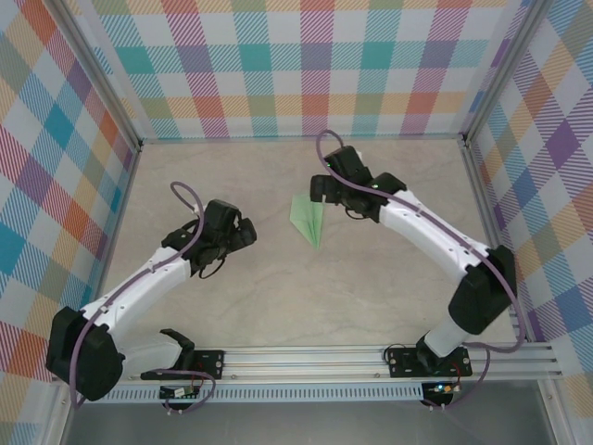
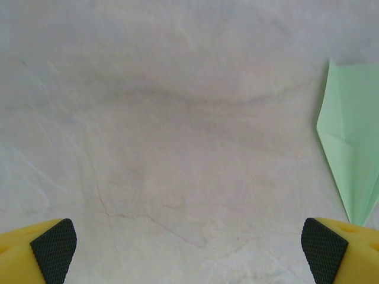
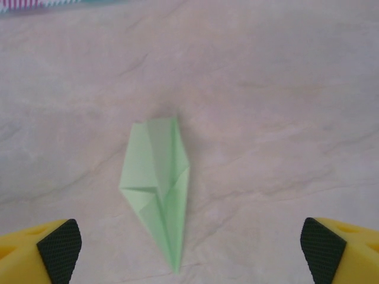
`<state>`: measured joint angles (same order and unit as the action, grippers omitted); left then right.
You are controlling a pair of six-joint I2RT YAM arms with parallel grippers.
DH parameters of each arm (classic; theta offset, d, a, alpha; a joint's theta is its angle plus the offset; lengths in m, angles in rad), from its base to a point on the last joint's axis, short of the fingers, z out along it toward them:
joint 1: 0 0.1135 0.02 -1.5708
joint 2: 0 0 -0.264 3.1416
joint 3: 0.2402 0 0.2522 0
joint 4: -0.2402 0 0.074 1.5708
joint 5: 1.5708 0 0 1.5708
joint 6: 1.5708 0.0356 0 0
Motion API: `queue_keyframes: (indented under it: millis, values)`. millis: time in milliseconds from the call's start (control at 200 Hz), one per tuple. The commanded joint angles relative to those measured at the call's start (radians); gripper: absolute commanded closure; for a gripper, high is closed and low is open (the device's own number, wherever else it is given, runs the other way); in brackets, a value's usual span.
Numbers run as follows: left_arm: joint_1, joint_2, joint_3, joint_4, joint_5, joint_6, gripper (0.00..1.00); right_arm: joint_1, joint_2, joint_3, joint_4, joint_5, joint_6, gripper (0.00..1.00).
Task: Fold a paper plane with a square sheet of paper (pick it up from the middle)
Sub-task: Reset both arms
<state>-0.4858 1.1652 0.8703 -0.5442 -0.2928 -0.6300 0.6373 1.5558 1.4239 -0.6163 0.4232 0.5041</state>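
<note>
The square sheet of paper lies folded as a pale mint-green paper plane (image 1: 309,221) flat on the table, a narrow creased dart whose tip points toward the arms. My right gripper (image 1: 321,191) hovers just behind its wide end, open. In the right wrist view the paper plane (image 3: 157,189) rests left of centre between the spread yellow fingers (image 3: 56,245), touching neither, and the right gripper (image 3: 189,245) holds nothing. My left gripper (image 1: 250,232) stands open to the plane's left, a short gap away. The left wrist view has the paper plane (image 2: 350,157) at its right edge, beyond the open left gripper (image 2: 189,245).
The beige marbled tabletop (image 1: 278,297) is walled by checkered panels (image 1: 296,65) at the back and both sides. A metal rail (image 1: 371,357) with the arm bases runs along the near edge.
</note>
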Motion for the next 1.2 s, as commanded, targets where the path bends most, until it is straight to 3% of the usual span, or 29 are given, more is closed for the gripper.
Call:
queue_keyframes:
  millis: [0,140,340,540,805,955,1195]
  values:
    - [0.042,-0.054,0.026,0.039,-0.190,0.150,0.00,-0.086,-0.083,-0.139,0.103,0.127,-0.091,0.00]
    - [0.105,-0.091,-0.045,0.180,-0.339,0.264,0.00,-0.217,-0.214,-0.337,0.254,0.178,-0.144,0.00]
    - [0.242,-0.094,-0.187,0.403,-0.316,0.380,0.00,-0.387,-0.334,-0.618,0.467,0.185,-0.169,0.00]
    - [0.307,-0.116,-0.439,0.827,-0.187,0.524,0.00,-0.455,-0.337,-0.860,0.753,0.155,-0.275,0.00]
    - [0.359,-0.001,-0.563,1.172,0.004,0.616,0.00,-0.500,-0.284,-1.009,1.061,-0.011,-0.370,0.00]
    - [0.382,0.104,-0.567,1.296,0.098,0.623,0.00,-0.505,-0.274,-1.057,1.213,-0.120,-0.418,0.00]
    - [0.421,0.251,-0.545,1.400,0.137,0.620,0.00,-0.529,-0.224,-1.048,1.301,-0.177,-0.471,0.00]
